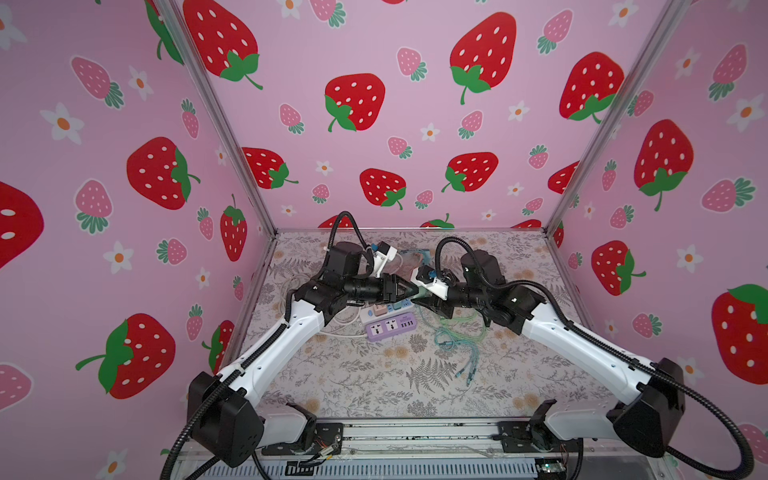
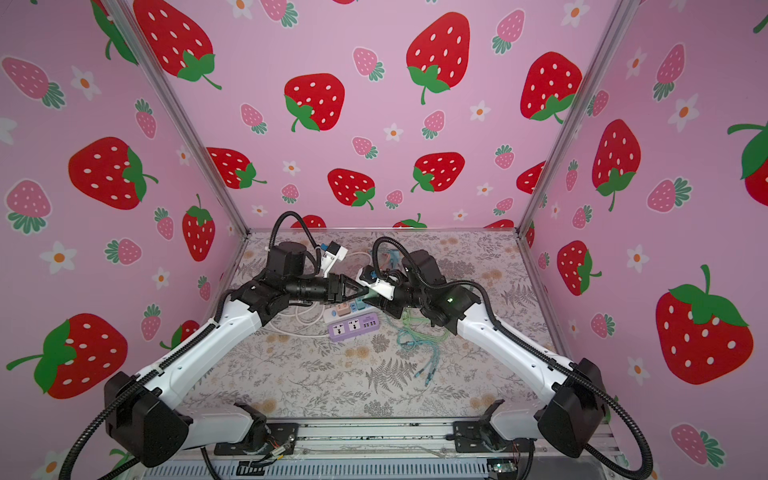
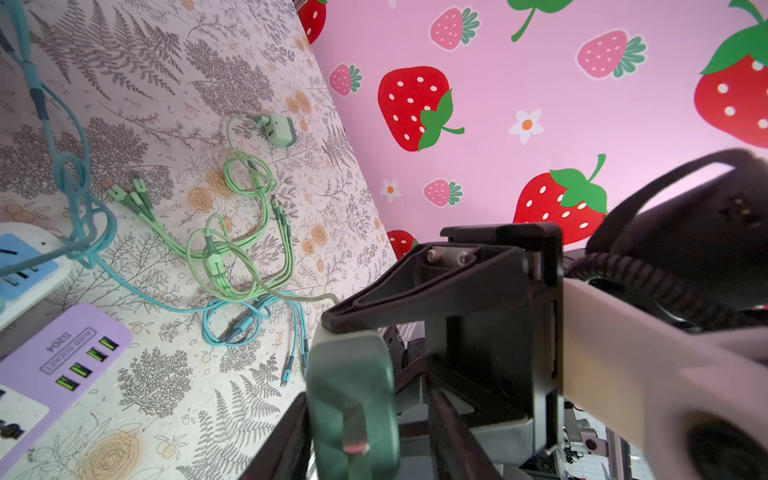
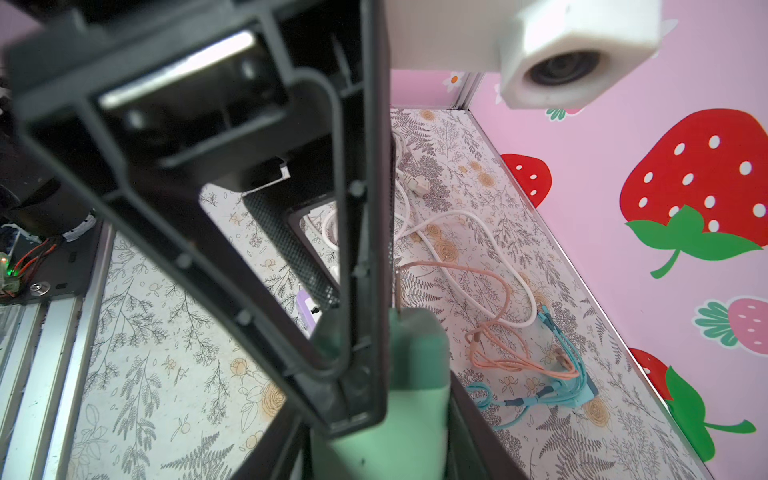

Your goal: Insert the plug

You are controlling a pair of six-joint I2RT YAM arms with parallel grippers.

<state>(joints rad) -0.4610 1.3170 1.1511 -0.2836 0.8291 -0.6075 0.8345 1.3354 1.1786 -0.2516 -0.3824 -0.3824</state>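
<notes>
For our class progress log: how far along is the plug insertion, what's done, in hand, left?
Done: the green plug is off the table, held in the right gripper. In hand: the left gripper straddles it mid-air, likely a handover; its grip is unclear. Left: bring the plug down to a socket, perhaps on the purple power strip, and push it in.

Both top views: high above the near edge, looking down and back across the whole floral table (image 1: 353,386), nearly identical; wrist views: very close, facing each other, both sharing the green plug (image 3: 353,386) and patches of table.
</notes>
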